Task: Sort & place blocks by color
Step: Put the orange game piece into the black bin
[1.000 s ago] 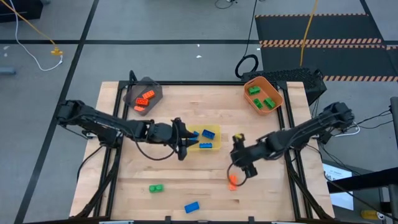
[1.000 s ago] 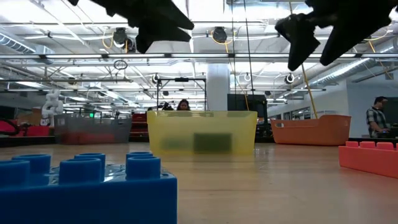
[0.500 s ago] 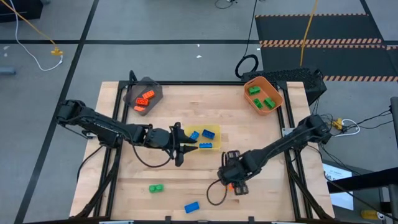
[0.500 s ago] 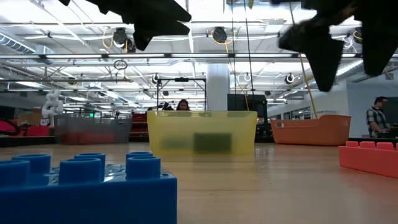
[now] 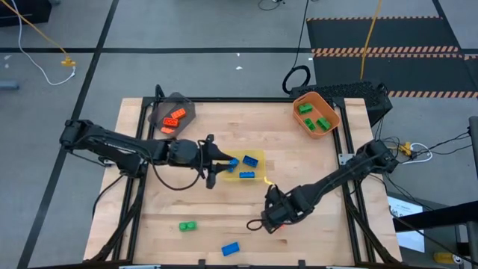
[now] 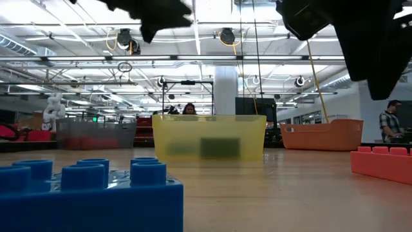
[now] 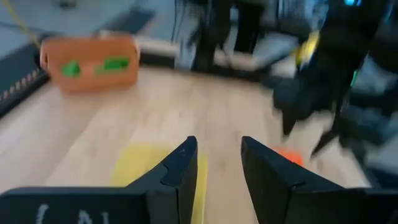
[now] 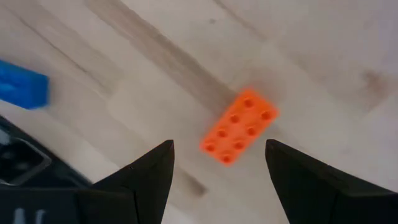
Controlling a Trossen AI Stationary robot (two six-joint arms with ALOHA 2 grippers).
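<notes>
Over the last second the right hand [image 8: 217, 163] has swung from the table's middle toward six o'clock and dropped low — it now hangs directly above the small orange studded plastic brick [image 8: 239, 134], fingers spread wide with the brick lying flat on the pale wood-grain table [image 5: 314, 157] between them, untouched. The left hand [image 5: 219, 166] has edged back slightly and hovers at the nine o'clock edge of the shallow translucent yellow plastic bin [image 5: 256, 156], its two dark tapered fingers [image 7: 180, 174] parted by a narrow gap, holding nothing.

Inside the yellow bin lie three blue studded bricks [image 5: 249, 160]. The grey tray [image 5: 181, 101] at eleven o'clock holds orange bricks [image 5: 173, 119]; the rounded orange bin [image 5: 304, 97] at one o'clock holds green bricks [image 5: 314, 116]. Loose on the table near six o'clock sit a green brick [image 5: 187, 226] and a blue brick [image 5: 230, 249] — well apart.
</notes>
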